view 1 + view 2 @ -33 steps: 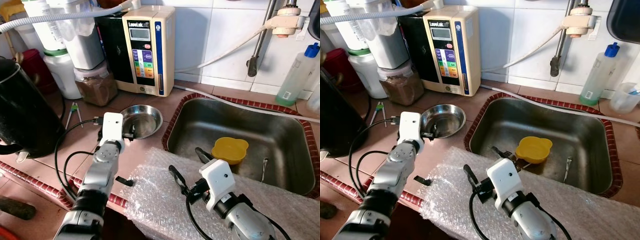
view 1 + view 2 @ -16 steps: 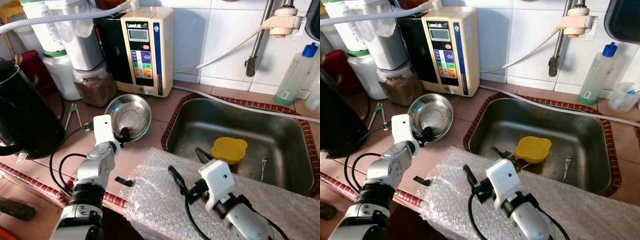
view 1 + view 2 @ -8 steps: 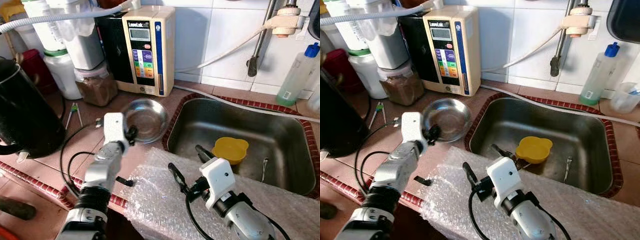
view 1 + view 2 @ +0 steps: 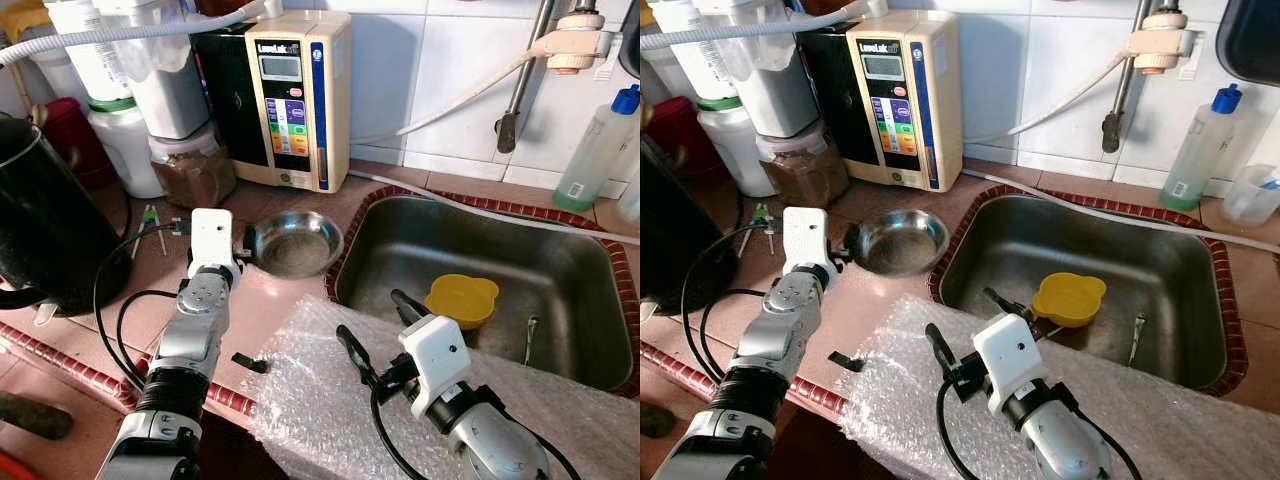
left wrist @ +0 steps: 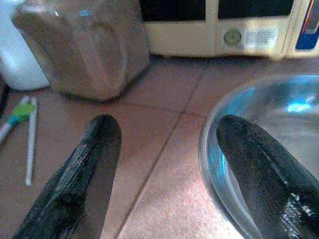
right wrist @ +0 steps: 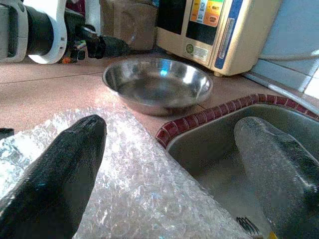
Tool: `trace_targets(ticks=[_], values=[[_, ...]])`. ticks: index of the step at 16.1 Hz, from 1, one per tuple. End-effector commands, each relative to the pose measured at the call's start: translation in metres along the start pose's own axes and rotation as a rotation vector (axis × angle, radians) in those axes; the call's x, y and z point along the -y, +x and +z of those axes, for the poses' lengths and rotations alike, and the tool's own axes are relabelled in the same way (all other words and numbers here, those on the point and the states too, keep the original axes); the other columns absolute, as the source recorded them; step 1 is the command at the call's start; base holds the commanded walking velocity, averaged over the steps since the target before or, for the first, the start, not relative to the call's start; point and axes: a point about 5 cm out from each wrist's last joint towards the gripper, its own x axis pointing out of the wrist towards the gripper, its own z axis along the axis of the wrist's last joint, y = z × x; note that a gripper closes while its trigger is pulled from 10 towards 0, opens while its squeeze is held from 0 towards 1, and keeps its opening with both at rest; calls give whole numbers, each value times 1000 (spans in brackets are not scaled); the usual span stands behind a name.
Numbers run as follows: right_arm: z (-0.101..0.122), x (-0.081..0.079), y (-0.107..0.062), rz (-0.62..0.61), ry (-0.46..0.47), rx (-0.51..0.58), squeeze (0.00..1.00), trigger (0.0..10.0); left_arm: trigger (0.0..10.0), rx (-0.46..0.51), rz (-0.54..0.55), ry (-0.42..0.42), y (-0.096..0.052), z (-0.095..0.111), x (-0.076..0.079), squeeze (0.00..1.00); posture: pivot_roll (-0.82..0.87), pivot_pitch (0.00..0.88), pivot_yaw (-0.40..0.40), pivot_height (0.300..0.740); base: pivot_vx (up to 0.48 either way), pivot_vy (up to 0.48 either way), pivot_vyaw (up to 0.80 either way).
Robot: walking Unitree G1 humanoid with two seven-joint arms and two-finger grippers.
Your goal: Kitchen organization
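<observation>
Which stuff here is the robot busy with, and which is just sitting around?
Busy with:
- metal bowl on the counter by the sink
- left gripper, open, beside the bowl's rim
- right gripper, open, over the bubble wrap

Just sitting around:
- yellow cup in the sink
- water machine
- brown powder jar
- black kettle
- soap bottle

Black kettle [image 4: 40,230] cut off

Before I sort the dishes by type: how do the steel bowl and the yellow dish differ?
The steel bowl is shiny bare metal; the yellow dish is matte. The steel bowl sits on the tiled counter beside the left tool; the yellow dish lies inside the sink. Both are shallow and hold nothing visible.
</observation>
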Motion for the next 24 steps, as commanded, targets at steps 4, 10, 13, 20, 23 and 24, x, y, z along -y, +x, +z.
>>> trace_targets(ticks=[4, 10, 13, 20, 23, 24], values=[[4, -2, 2, -2, -3, 25, 1000, 10000, 10000, -104, 6, -6, 2, -11, 2, 1000, -91, 0, 124, 740, 0, 0, 0], [5, -2, 3, -17, -3, 33, 1000, 10000, 1059, -236, -1, -96, 2, -28, 10, 0, -95, 0, 138, 740, 0, 0, 0], [5, -2, 4, -20, -2, 33, 1000, 10000, 7569, -232, 1, -116, 4, -22, 9, 0, -91, 0, 140, 740, 0, 0, 0], [4, -3, 4, -17, -1, 34, 1000, 10000, 10000, -94, 42, -90, 5, -5, -7, 1000, -82, 0, 137, 740, 0, 0, 0], [4, -3, 4, -16, -1, 33, 1000, 10000, 10000, -77, 56, -92, 6, -2, -10, 1000, -82, 0, 136, 740, 0, 0, 0], [4, -3, 4, -15, -2, 33, 1000, 10000, 10000, -89, 49, -90, 6, -4, -8, 1000, -84, 0, 137, 740, 0, 0, 0]])
